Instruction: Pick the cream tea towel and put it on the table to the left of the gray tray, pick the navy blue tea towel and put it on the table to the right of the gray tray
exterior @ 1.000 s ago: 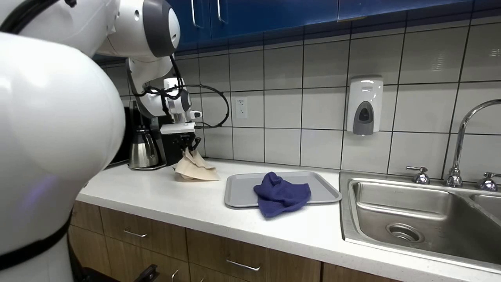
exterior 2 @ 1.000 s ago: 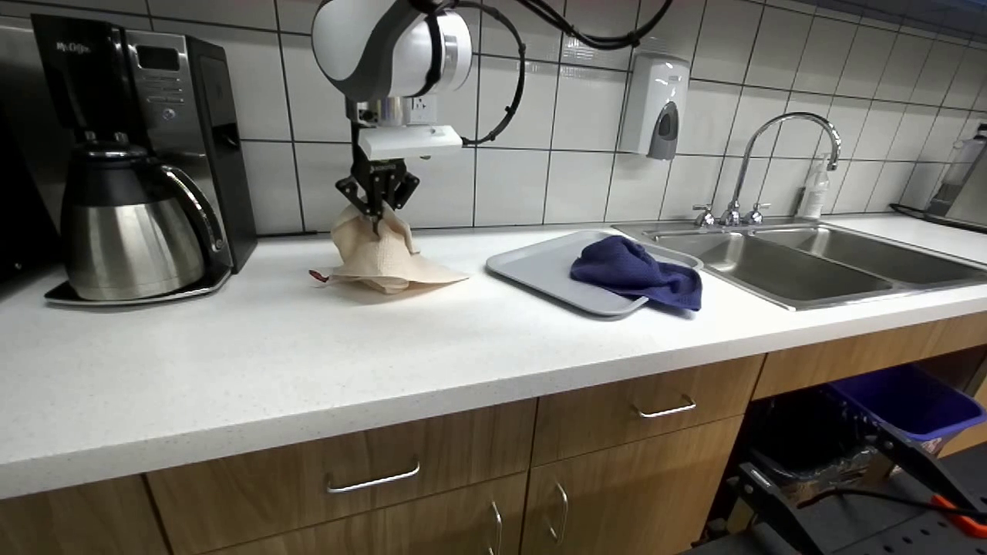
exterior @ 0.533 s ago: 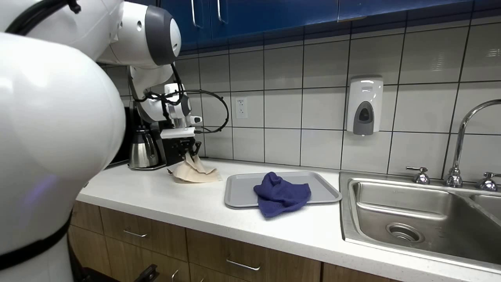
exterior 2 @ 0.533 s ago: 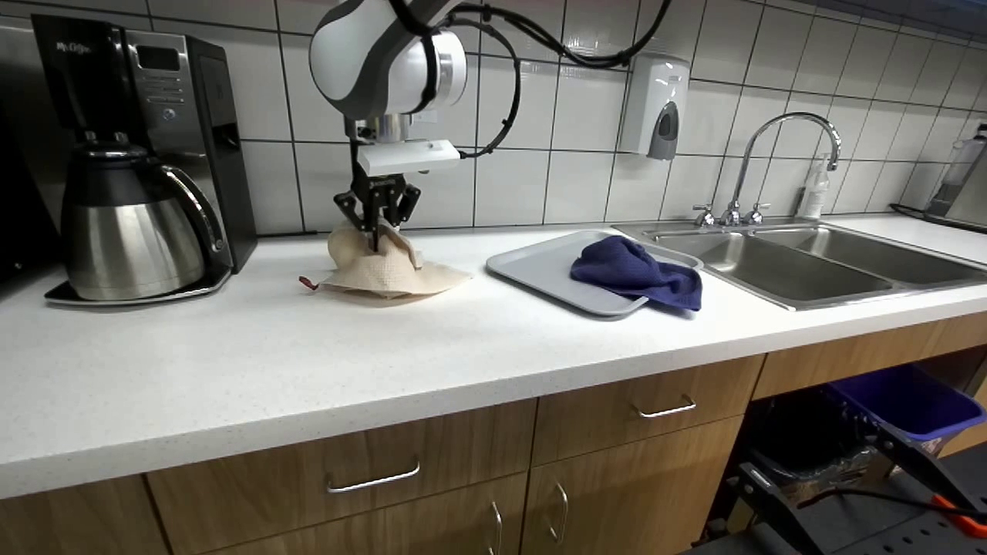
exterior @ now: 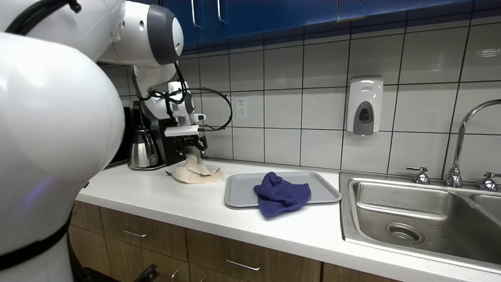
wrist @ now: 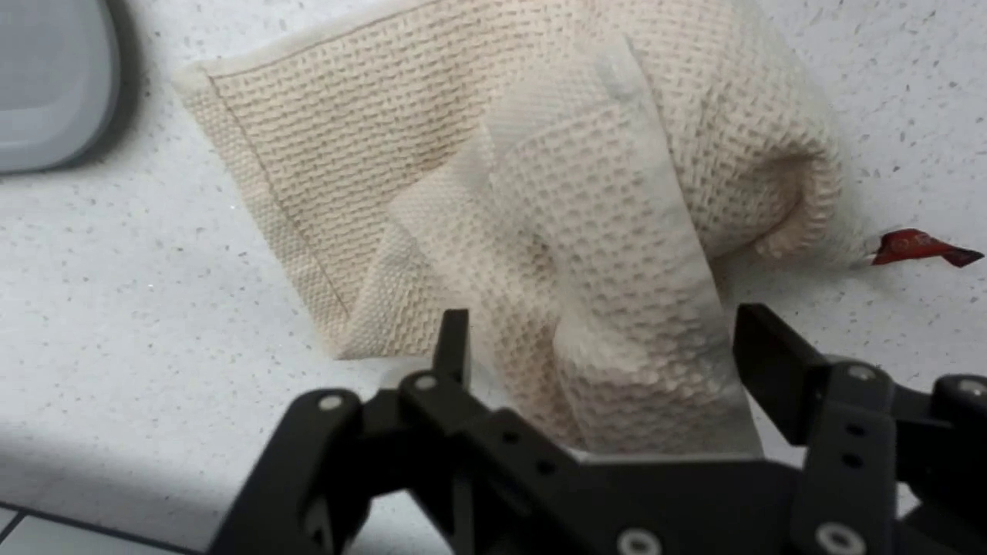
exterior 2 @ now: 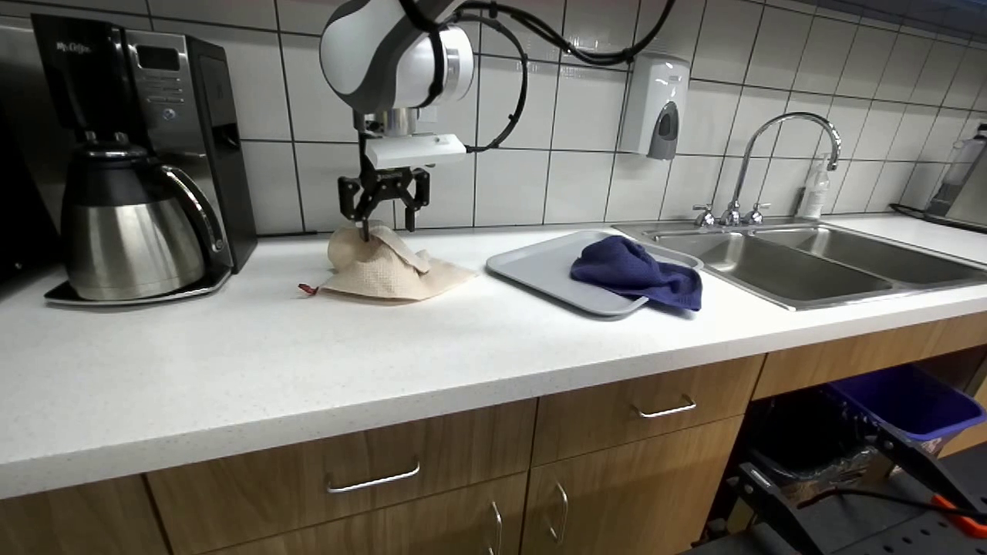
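Observation:
The cream tea towel (exterior 2: 389, 270) lies crumpled on the white countertop, between the coffee maker and the gray tray (exterior 2: 532, 271). Above it my gripper (wrist: 601, 314) is open. Its fingers (exterior 2: 365, 228) stand wide apart on either side of the raised folds, and nothing is pinched between them. A fold of cream cloth (wrist: 640, 362) rises in the gap in the wrist view. The navy blue tea towel (exterior: 282, 194) sits bunched on the tray in both exterior views, one corner hanging over the front rim onto the counter.
A coffee maker with a steel carafe (exterior 2: 139, 223) stands beside the cream towel. The steel sink (exterior: 399, 207) adjoins the tray's far side. Tiled wall (exterior 2: 509, 185) runs close behind the gripper. The countertop's front edge (exterior 2: 308, 416) lies toward the drawers.
My gripper has stayed at about the same height and its fingers have spread, letting go of the cream towel. The cloth has sunk onto the counter. Navy towel and tray have not moved.

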Action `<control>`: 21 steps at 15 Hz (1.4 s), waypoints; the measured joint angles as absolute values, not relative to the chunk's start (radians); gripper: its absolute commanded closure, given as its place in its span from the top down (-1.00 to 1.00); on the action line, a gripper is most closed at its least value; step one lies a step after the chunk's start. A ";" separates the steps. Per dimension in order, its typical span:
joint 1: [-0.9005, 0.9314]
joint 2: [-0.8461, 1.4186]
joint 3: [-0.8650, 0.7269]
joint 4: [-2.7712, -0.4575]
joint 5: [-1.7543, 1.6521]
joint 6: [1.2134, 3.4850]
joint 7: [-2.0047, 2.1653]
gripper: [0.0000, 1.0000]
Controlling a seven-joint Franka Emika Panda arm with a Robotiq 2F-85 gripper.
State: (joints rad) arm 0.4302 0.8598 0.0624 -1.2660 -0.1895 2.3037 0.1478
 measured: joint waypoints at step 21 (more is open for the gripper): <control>0.272 0.671 0.027 -1.513 -0.157 2.349 0.173 1.00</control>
State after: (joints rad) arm 0.2717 0.6709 0.0268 -1.5133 -0.1567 2.3492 0.1732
